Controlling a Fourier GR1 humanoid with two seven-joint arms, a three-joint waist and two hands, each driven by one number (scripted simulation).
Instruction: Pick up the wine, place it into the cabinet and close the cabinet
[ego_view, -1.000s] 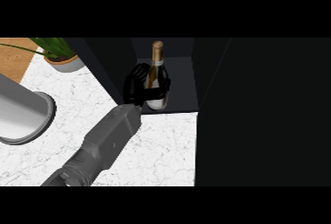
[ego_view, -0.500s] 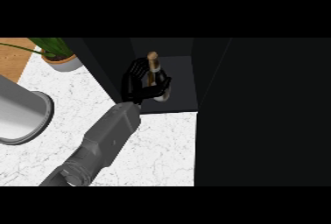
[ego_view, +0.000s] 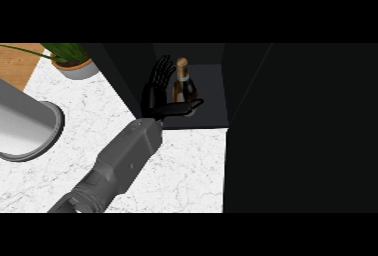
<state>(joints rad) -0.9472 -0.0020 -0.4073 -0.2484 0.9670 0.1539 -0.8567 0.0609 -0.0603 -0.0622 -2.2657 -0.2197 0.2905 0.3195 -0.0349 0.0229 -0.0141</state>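
A kitchen: a white marble table (ego_view: 184, 170), dark cabinet (ego_view: 214, 95), steel pot (ego_view: 26, 132) and potted plant (ego_view: 70, 62).

The wine bottle (ego_view: 184, 85), dark glass with a tan neck and pale label, stands upright inside the open dark cabinet (ego_view: 210, 95), near the middle of the cabinet's floor

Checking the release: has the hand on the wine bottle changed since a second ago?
Yes. The left hand has opened, fingers now straight beside the wine bottle, which stands inside the cabinet.
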